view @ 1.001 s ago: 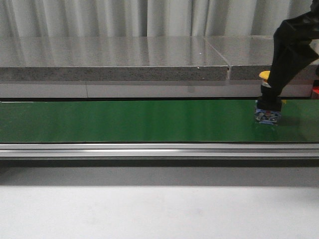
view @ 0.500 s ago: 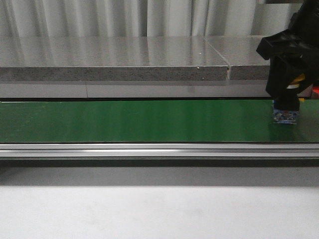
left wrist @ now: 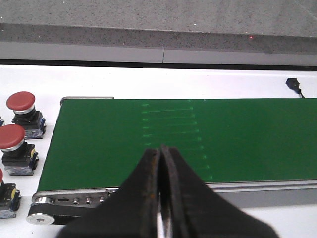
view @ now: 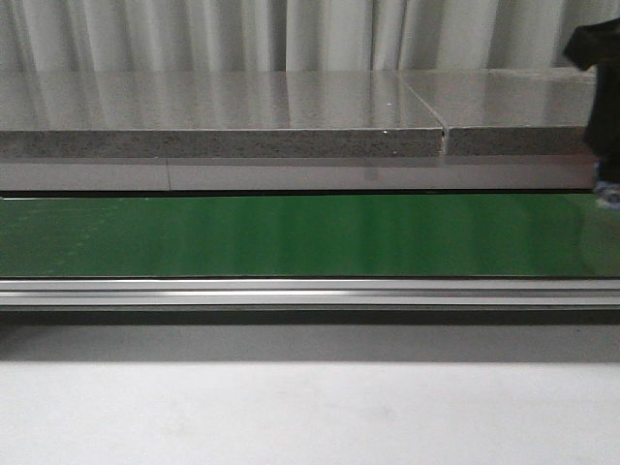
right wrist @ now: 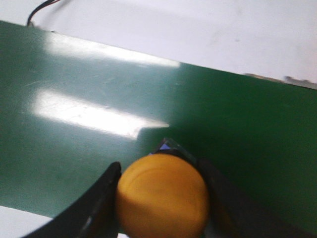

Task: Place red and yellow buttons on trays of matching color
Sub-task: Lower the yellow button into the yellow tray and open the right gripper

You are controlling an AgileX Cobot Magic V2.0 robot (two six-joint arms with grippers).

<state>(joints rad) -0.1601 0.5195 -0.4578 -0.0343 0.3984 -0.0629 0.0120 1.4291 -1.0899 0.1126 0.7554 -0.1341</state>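
Right arm (view: 605, 107) has swung off toward the right edge of front view, carrying the yellow button (right wrist: 162, 194) clamped between its fingers, lifted above the green belt (view: 291, 235). Likely heading to the yellow tray, unseen. Left gripper (left wrist: 161, 198) fingers together, empty; red buttons (left wrist: 21, 101) wait beside the belt end.

Conveyor belt (view: 291, 235): green, smooth, glossy sheen. Rail (view: 291, 293): brushed metal. Yellow button (right wrist: 162, 195) cap: smooth matt plastic.

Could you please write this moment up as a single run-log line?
right hand: shut on yellow button, above green belt | left hand: shut, empty | red buttons beside belt end
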